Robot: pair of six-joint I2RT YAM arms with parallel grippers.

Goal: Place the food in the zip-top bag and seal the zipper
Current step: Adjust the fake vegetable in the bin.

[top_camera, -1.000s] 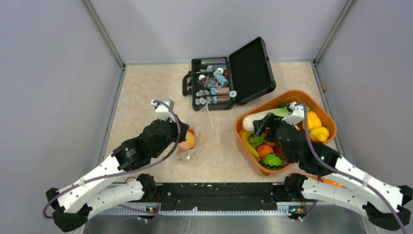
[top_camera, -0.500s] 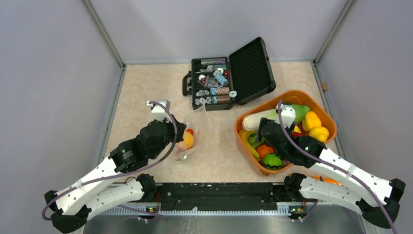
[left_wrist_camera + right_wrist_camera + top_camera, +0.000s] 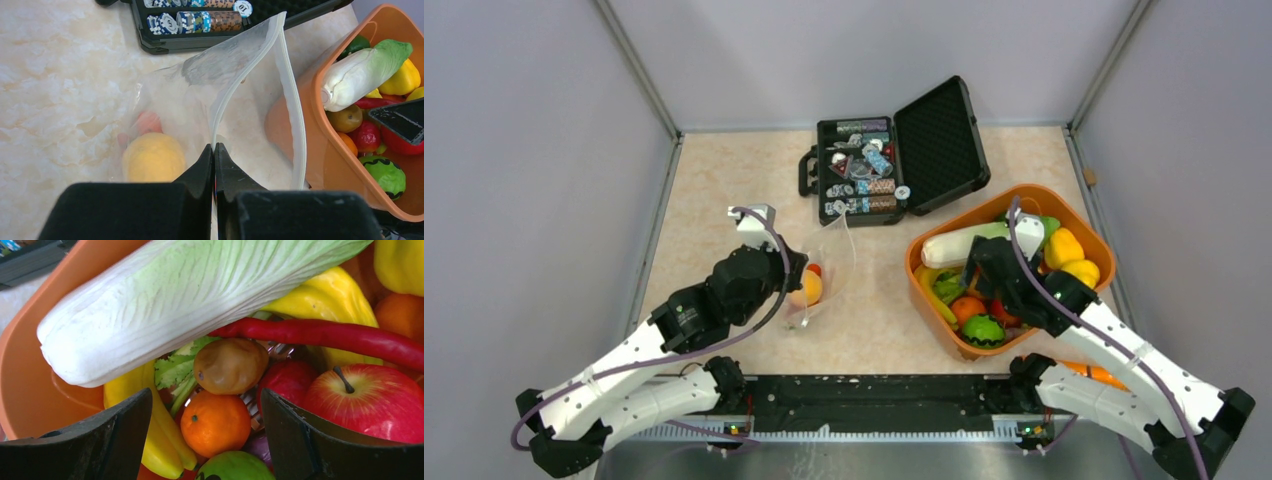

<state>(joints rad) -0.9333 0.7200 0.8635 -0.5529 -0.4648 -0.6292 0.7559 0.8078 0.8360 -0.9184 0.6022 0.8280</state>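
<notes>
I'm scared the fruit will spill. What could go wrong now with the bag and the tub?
The left pincer pinches only the thin rim of the bag, so it might slip and the mouth could flop shut. The right pincer hangs open over a crowded tub. The orange sits packed among other fruit, so a grab may nudge neighbours or catch two.
</notes>
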